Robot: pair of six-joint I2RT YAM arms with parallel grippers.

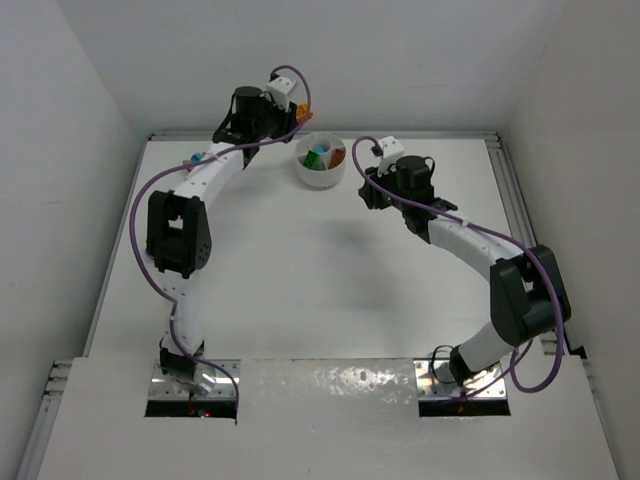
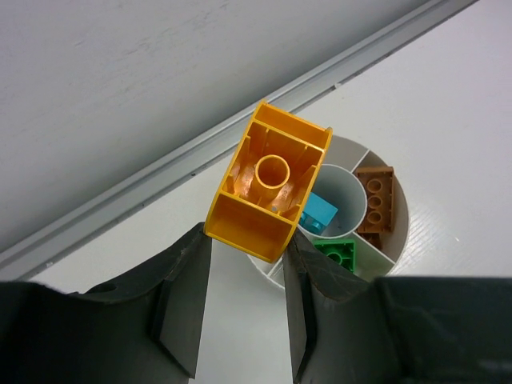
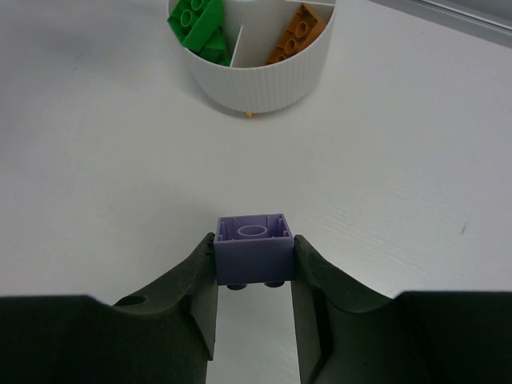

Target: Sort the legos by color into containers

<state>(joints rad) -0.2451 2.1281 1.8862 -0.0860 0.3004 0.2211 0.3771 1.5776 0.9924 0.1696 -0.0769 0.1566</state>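
Observation:
My left gripper (image 2: pixel 246 240) is shut on a yellow lego (image 2: pixel 268 184), held hollow side up high above the table near the round white dish (image 2: pixel 400 200). Its central well holds a teal lego (image 2: pixel 320 212), and the ring sections hold a green lego (image 2: pixel 336 254) and an orange lego (image 2: pixel 376 198). My right gripper (image 3: pixel 254 254) is shut on a purple lego (image 3: pixel 254 250), studs down, a short way above the table in front of the dish (image 3: pixel 264 80). The top view shows the dish (image 1: pixel 320 175) between the left gripper (image 1: pixel 296 118) and the right gripper (image 1: pixel 368 188).
A raised metal rail (image 2: pixel 160 172) runs along the table's back edge just behind the dish, with white walls on three sides. A small teal and pink lego cluster (image 1: pixel 196 157) lies on the table beside my left arm.

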